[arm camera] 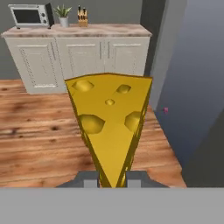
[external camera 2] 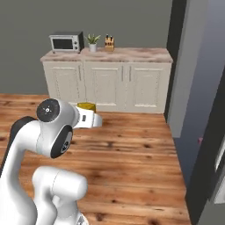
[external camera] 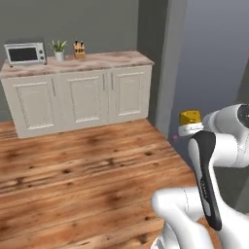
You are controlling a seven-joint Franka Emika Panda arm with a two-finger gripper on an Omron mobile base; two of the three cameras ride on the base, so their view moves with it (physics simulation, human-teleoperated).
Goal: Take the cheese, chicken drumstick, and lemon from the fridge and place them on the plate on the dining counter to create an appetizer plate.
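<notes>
Wood plank floor (external camera: 73, 170), grey wall (external camera: 97, 24) at back. White cabinet (external camera: 78, 99) w/ 3 panelled doors and marbled beige top stands against the wall; on top, L to R: microwave (external camera: 25, 53), small potted plant (external camera: 59, 50), knife block (external camera: 79, 50). Tall grey panel (external camera: 168, 63) just right of cabinet.

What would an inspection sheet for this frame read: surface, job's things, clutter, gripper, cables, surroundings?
Surface: wooden plank floor; marbled countertop on white cabinets.
Job's things: cheese, a yellow holed wedge, held off the floor.
Clutter: microwave, potted plant and knife block on the countertop.
Gripper: gripper shut on the cheese at its narrow end.
Cables: nothing seen.
Surroundings: grey wall; tall grey panel at right.
</notes>
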